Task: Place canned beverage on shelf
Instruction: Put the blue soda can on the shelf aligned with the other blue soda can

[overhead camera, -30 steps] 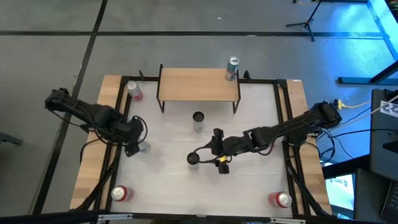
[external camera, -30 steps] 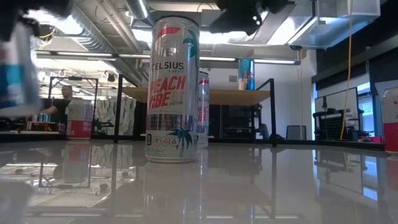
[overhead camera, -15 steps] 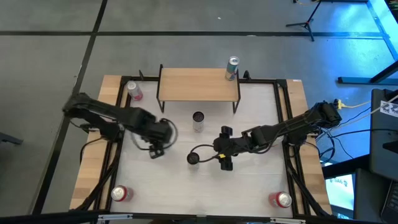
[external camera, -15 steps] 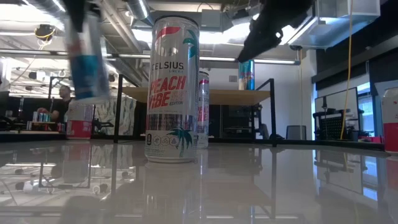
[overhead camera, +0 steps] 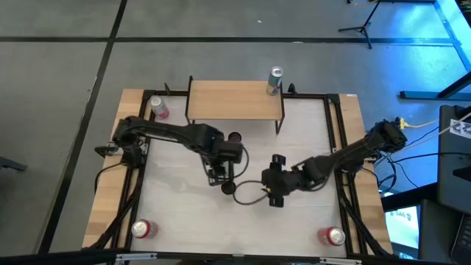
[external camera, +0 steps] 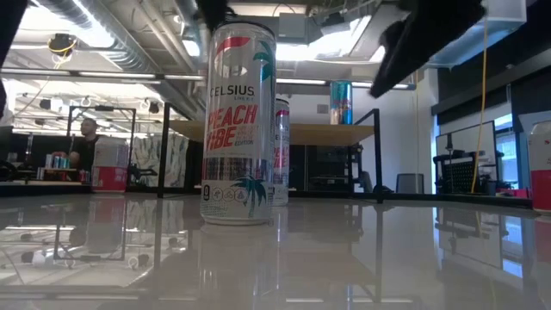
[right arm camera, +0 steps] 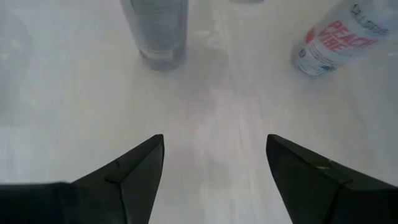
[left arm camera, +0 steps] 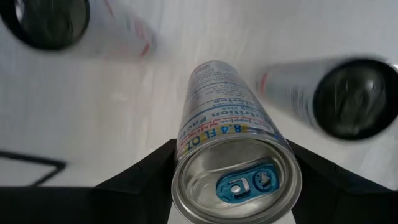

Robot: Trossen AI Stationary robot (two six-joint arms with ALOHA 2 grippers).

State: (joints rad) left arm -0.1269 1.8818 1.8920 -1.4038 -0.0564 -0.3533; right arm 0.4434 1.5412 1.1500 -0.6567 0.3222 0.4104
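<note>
My left gripper (overhead camera: 221,169) is over the middle of the table, shut on a silver can with blue print and a blue tab (left arm camera: 233,155). Two dark-topped cans stand below it, one on each side (overhead camera: 234,140) (overhead camera: 229,188). In the low view these are the Peach Vibe can (external camera: 243,129) and the can behind it (external camera: 281,151). The light-wood shelf (overhead camera: 235,99) stands at the far edge on thin black legs. A blue can (overhead camera: 274,81) stands upright on its right end. My right gripper (overhead camera: 276,184) is open and empty, right of the middle cans. My left gripper pinches the silver can between its two fingers, which lie on opposite sides of the can's wall just under its top rim (left arm camera: 186,149). The fingers come from above, pointing down along the can. The can hangs upright below them, top up.
A pink can (overhead camera: 158,107) stands left of the shelf. Red cans stand at the near left corner (overhead camera: 141,229) and the near right corner (overhead camera: 333,235). A black frame runs round the table's edge. A person sits in the room beyond (external camera: 86,138).
My left gripper has carried the silver can, lifted, from the table's left edge toward the right, to the middle over the two standing cans. My right gripper has drawn back a little toward the table's right and near edge, away from those cans.
</note>
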